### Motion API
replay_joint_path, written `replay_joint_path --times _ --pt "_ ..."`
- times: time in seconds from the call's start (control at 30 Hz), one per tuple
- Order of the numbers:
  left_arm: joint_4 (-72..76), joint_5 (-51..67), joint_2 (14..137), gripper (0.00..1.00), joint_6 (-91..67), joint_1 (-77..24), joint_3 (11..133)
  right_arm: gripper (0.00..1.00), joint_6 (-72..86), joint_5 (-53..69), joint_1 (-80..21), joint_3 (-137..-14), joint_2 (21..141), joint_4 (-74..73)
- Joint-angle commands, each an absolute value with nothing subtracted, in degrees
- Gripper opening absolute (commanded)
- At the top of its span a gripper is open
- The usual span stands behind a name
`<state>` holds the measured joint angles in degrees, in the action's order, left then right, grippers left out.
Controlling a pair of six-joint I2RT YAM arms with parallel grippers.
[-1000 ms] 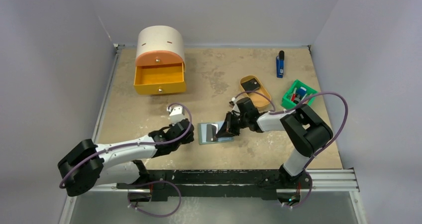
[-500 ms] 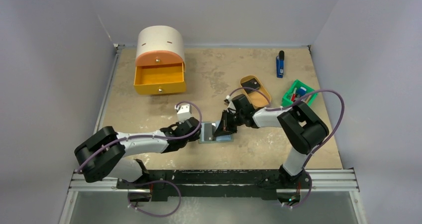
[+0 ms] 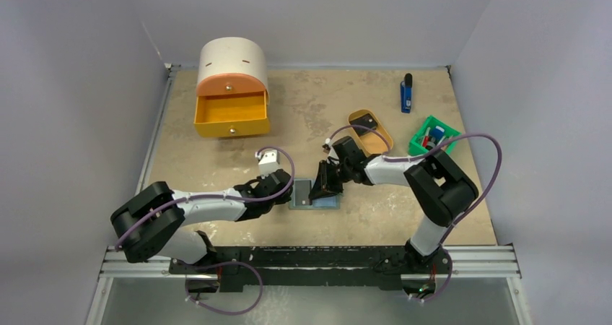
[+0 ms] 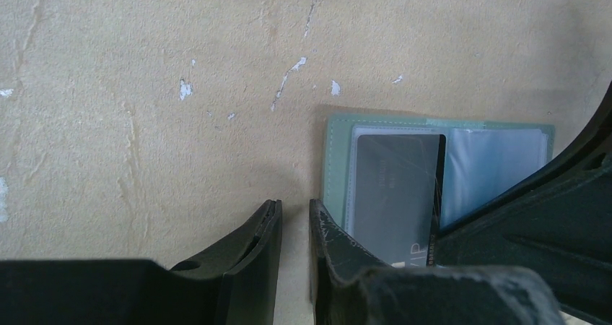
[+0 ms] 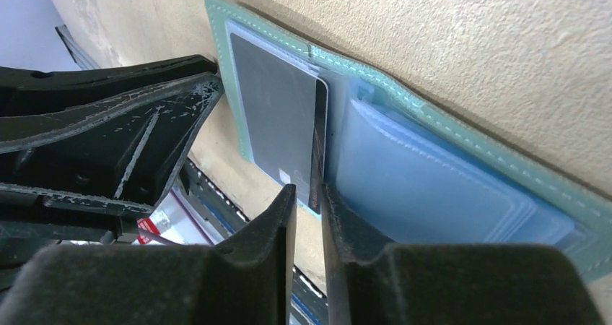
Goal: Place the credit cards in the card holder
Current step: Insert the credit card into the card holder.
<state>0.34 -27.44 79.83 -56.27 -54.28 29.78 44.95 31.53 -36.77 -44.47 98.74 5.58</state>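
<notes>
The grey-green card holder (image 3: 330,203) lies open on the table, and also shows in the left wrist view (image 4: 338,133) and right wrist view (image 5: 469,146). A dark card (image 4: 393,184) lies under the clear left pocket (image 5: 278,115). My right gripper (image 3: 318,191) (image 5: 307,189) is over the holder's middle, slightly open and still opening, with its fingers at the edge of the card lying in the pocket. My left gripper (image 3: 288,191) (image 4: 296,206) is empty with only a narrow gap, one finger on the holder's left edge. Another black card (image 3: 366,123) lies in the tan tray.
The tan oval tray (image 3: 380,144) sits just behind the right arm. A green bin (image 3: 421,149) holds small items at the right. A blue-and-black stick (image 3: 406,94) lies at the back right. A round box with an open orange drawer (image 3: 232,114) stands at the back left.
My left arm has swung right, bringing its gripper to the holder's left edge. My right gripper has opened slightly over the holder with the card.
</notes>
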Motion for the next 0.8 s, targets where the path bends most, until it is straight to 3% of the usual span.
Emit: replay_joint_path --times 0.0,0.17,0.4,0.57,0.77 --pt "-0.9 -26.1 80.1 0.2 -55.6 -54.1 28.8 0.25 46.0 29.4 -37.1 -45.2 95.7 3.7" --pt "-0.9 -26.1 79.0 0.2 -55.7 -54.1 28.5 0.34 47.5 30.1 -37.1 -44.0 95.8 6.2" --pt "-3.8 -27.4 75.2 0.2 -55.9 -54.1 28.9 0.38 47.8 28.3 -37.1 -44.2 91.2 4.5" --pt "-7.8 -29.0 69.0 0.22 -56.1 -54.1 29.9 0.46 45.3 24.5 -37.1 -47.6 83.2 -3.3" --pt "-13.4 -30.7 60.7 0.26 -55.1 -54.1 33.1 0.48 39.4 12.7 -37.1 -53.3 72.8 -18.6"
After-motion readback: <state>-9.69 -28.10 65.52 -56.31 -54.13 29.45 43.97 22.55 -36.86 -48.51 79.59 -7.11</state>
